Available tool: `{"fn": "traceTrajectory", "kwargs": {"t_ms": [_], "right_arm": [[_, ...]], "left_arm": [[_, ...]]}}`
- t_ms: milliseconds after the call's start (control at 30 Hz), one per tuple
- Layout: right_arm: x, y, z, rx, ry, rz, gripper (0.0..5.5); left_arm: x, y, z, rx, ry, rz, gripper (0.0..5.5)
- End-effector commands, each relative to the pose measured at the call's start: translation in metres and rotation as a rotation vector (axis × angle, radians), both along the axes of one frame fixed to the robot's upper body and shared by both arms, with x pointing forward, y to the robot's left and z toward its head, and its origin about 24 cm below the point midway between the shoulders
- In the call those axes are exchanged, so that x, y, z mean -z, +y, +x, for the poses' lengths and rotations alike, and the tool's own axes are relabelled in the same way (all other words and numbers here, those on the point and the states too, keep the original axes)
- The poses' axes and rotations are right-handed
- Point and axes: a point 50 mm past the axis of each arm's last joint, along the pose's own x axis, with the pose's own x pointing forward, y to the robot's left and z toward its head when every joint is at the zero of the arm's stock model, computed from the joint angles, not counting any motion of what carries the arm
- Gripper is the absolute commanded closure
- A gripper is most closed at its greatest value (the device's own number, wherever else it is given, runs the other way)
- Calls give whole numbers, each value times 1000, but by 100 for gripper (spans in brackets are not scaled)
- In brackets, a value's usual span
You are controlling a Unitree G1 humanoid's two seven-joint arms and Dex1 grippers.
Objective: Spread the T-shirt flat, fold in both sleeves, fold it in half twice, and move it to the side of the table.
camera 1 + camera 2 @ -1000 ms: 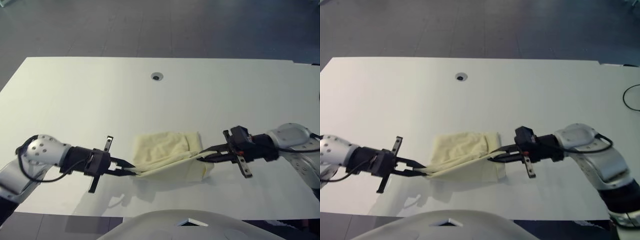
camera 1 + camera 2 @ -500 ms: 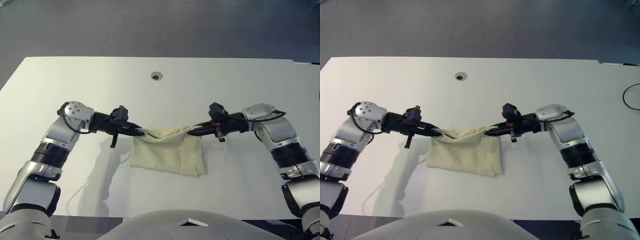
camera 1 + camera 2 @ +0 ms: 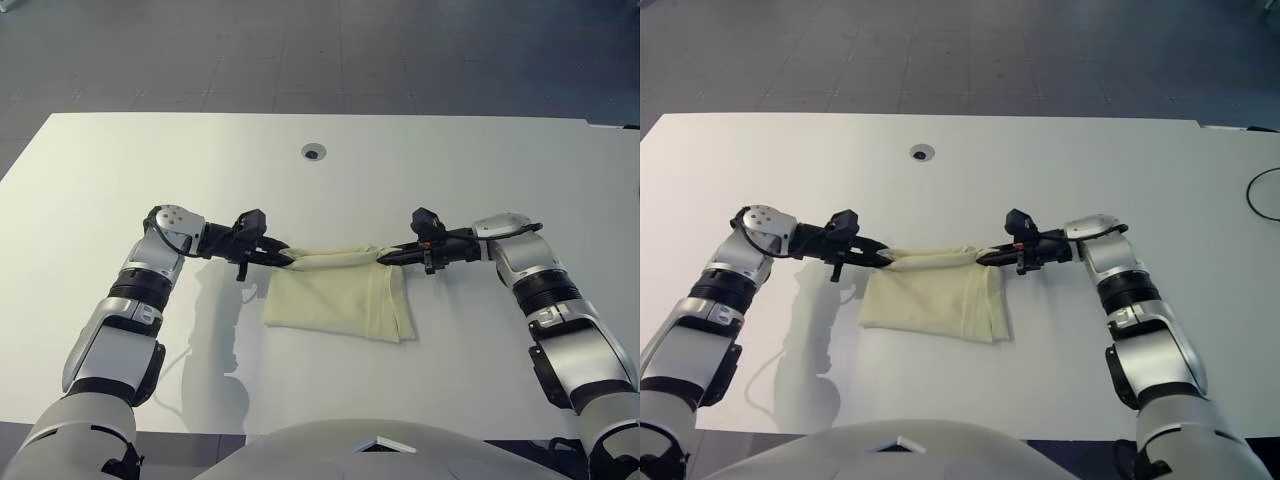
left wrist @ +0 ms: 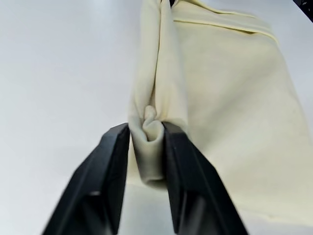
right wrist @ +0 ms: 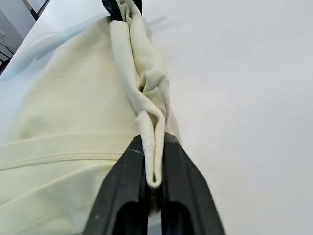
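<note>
Left eye view looks down on a white table [image 3: 480, 170] with a pale yellow T-shirt [image 3: 340, 300] lying folded near its front middle, between the two arms. The shirt's far edge is bunched into a tight roll and stretched taut in a line between the two claws. The rest of the cloth spreads toward the robot and lies on the tabletop in a rough rectangle, with layered folds showing along its right side. The left gripper [image 3: 283, 260] is clamped on the roll's left end; in the left wrist view its black fingers [image 4: 110, 161] pinch a gathered wad of cloth between them. The right gripper [image 3: 387, 258] is clamped on the roll's right end, and the right wrist view shows its two black prongs squeezed tight on a folded lip of fabric. Both arms reach inward, with the claws pointing at each other. A small round hole [image 3: 314, 152] sits in the table well beyond the shirt.
</note>
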Motion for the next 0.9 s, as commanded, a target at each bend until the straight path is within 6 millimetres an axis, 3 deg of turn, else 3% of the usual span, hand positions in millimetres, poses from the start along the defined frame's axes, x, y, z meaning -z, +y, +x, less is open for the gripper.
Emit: {"fn": "traceTrajectory", "kwargs": {"t_ms": [33, 267, 467, 567, 733, 900], "right_arm": [[-5, -5, 6, 124, 91, 98, 436], [-15, -17, 20, 411, 194, 266, 320], [-37, -25, 30, 527, 66, 359, 222], [-47, -22, 28, 501, -25, 373, 178], [-50, 4, 9, 349, -104, 344, 102], [-42, 37, -12, 199, -100, 306, 180]], "left_arm": [[-12, 2, 11, -75, 30, -51, 342], [-21, 8, 19, -216, 65, -116, 220], [-24, 15, 28, -371, -33, -114, 120], [-31, 17, 30, -412, -103, -157, 74], [-40, 12, 13, -313, -129, -213, 10], [-51, 4, -6, -248, -195, -260, 10]]}}
